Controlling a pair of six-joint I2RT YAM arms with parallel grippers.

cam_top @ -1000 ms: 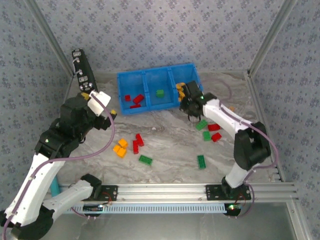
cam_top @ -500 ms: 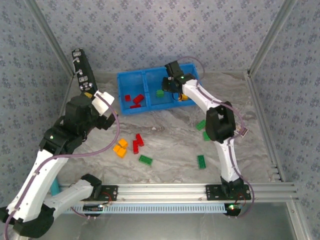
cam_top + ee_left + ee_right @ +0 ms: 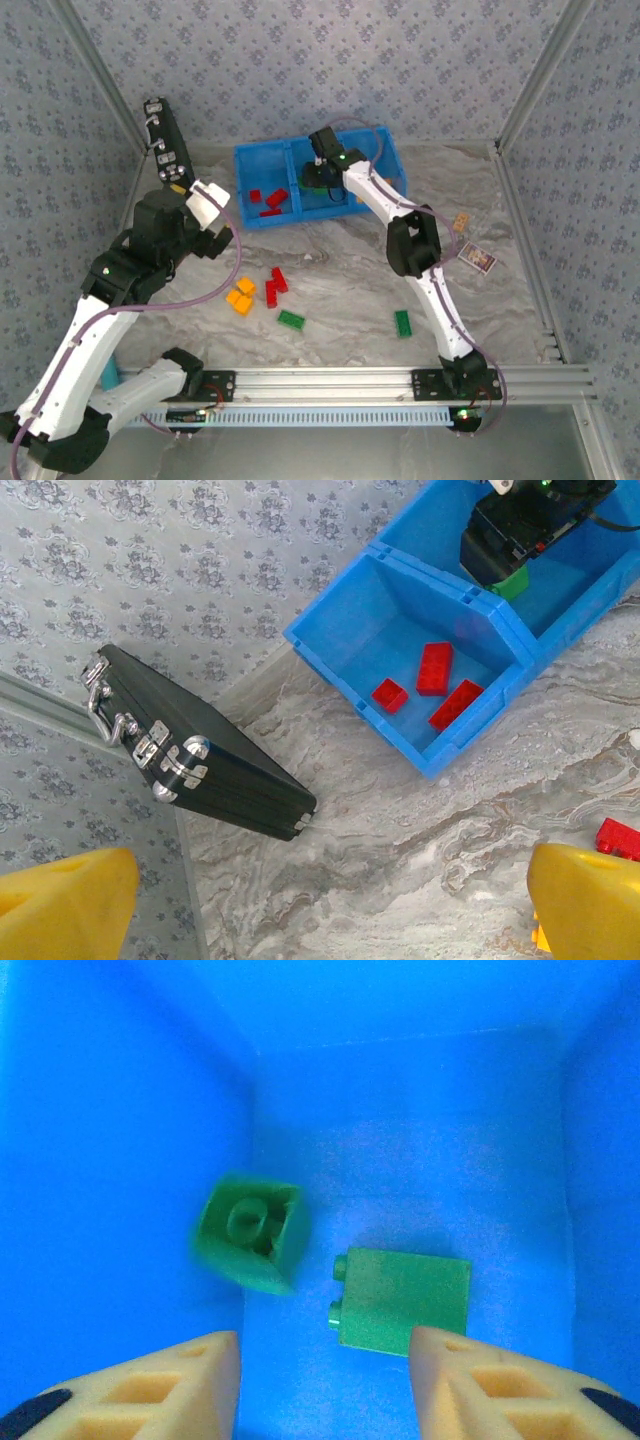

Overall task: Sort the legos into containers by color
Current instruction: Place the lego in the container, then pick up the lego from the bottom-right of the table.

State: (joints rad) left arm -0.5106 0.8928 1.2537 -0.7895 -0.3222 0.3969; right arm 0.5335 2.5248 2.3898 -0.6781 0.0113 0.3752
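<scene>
The containers are three compartments of a blue tray (image 3: pixel 262 155) at the back of the table. My right gripper (image 3: pixel 322 176) hangs over the middle compartment, open (image 3: pixel 325 1380). Below its fingers (image 3: pixel 170 1380), one green lego (image 3: pixel 405 1300) lies flat and a second green lego (image 3: pixel 248 1232) is blurred and tilted, touching neither finger. Red legos (image 3: pixel 435 668) lie in the left compartment. Loose on the table are red legos (image 3: pixel 275 285), orange legos (image 3: pixel 240 297) and green legos (image 3: pixel 291 320), (image 3: pixel 403 322). My left gripper (image 3: pixel 222 232) is open (image 3: pixel 330 900) above the table, left of the tray.
A black case with silver latches (image 3: pixel 200 750) leans in the back left corner. Two small cards (image 3: pixel 477 260) lie on the table right of the tray. An aluminium rail (image 3: pixel 330 385) runs along the near edge, and patterned walls close in the sides.
My right arm swung from the table at the tray's right front to the middle compartment. Its jaws opened and let go of a green lego. The left arm barely shifted.
</scene>
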